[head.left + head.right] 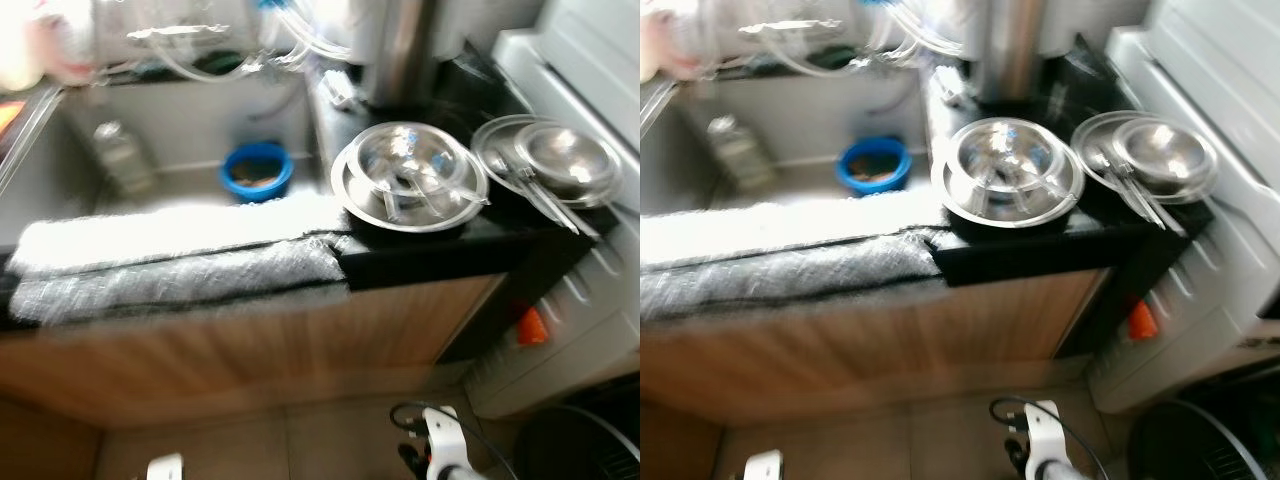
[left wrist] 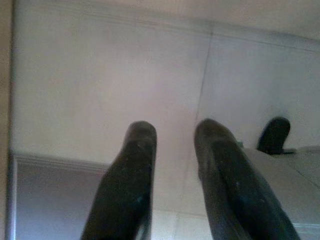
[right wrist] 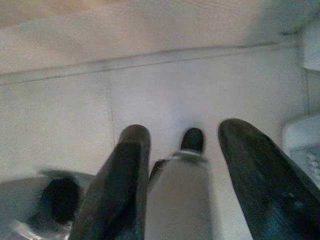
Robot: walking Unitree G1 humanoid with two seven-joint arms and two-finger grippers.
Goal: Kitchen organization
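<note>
steel bowls (image 1: 410,175) mouth-up on counter (image 1: 420,255) | utensils inside, blurred | both jaws spread, idle

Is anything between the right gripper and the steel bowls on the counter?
Yes. The right gripper hangs low over the floor tiles, fingers apart and holding nothing. The stacked steel bowls sit on the black counter above, so the counter edge and the wood cabinet front stand between them.
</note>
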